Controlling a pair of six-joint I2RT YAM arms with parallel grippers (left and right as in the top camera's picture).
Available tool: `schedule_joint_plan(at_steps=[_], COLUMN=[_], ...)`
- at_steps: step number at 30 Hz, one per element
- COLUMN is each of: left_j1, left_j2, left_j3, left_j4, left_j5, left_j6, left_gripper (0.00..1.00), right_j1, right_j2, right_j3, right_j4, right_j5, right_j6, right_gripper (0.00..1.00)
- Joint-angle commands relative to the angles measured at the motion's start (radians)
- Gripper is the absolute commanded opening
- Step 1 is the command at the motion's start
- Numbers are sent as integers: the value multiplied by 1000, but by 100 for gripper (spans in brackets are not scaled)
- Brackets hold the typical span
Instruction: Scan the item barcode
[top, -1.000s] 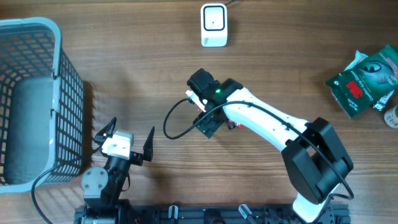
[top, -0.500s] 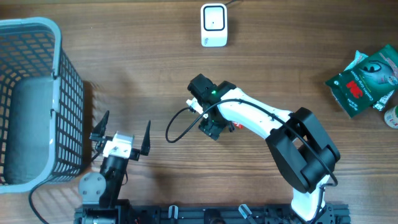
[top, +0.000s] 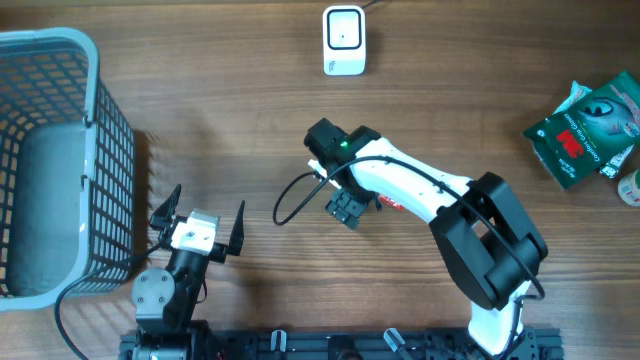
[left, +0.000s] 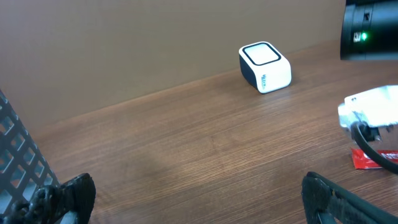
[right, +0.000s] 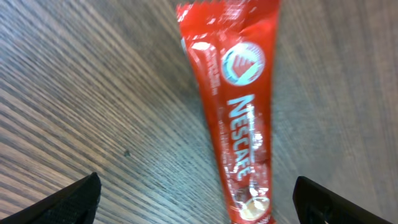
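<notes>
Item: sachet (right: 239, 118), a long narrow red foil stick with white "NESCAFE" lettering along it and a round logo near its crimped top end. It lies flat on the worktop (right: 74, 93), running 12 to 6 o'clock in the right wrist view, between the right gripper (right: 199, 202) fingers (right: 78, 198), which are spread wide and clear of it. It sits at 6 o'clock of the white scanner (top: 343, 40). Left gripper (top: 202, 212) fingers are spread and empty.

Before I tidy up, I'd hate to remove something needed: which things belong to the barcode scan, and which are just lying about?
For the job: red Nescafe sachet, white scanner, right gripper open over the sachet.
Lying about: grey basket, green packet, left gripper, open and empty.
</notes>
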Motion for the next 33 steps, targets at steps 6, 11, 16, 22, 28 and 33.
schedule_joint_plan(at_steps=[6,11,16,22,28,33], left_j1=[-3,-3,-3,-3,-3,-3], left_j2=[2,16,32,32,32,32], left_j3=[-8,-8,-8,-8,-8,-8], left_j4=[3,2,2,2,2,2], left_j5=[-2,-2,-2,-2,-2,-2], left_j6=[8,8,9,9,9,9], left_gripper=[100,100,100,100,100,100], right_j1=[-9,-16,-30,-31,-39,-77], right_j2=[-36,-36,-36,-36,-39,-82], right_j3=[-25,-149,-247,-246,-158,-4], right_j4=[19,98,156,244,236,132], right_j5=[55,-6,-9,-41,-155,-400], right_j6=[9,15,105,223,335,405], right_gripper=[100,84,31,5,5,5])
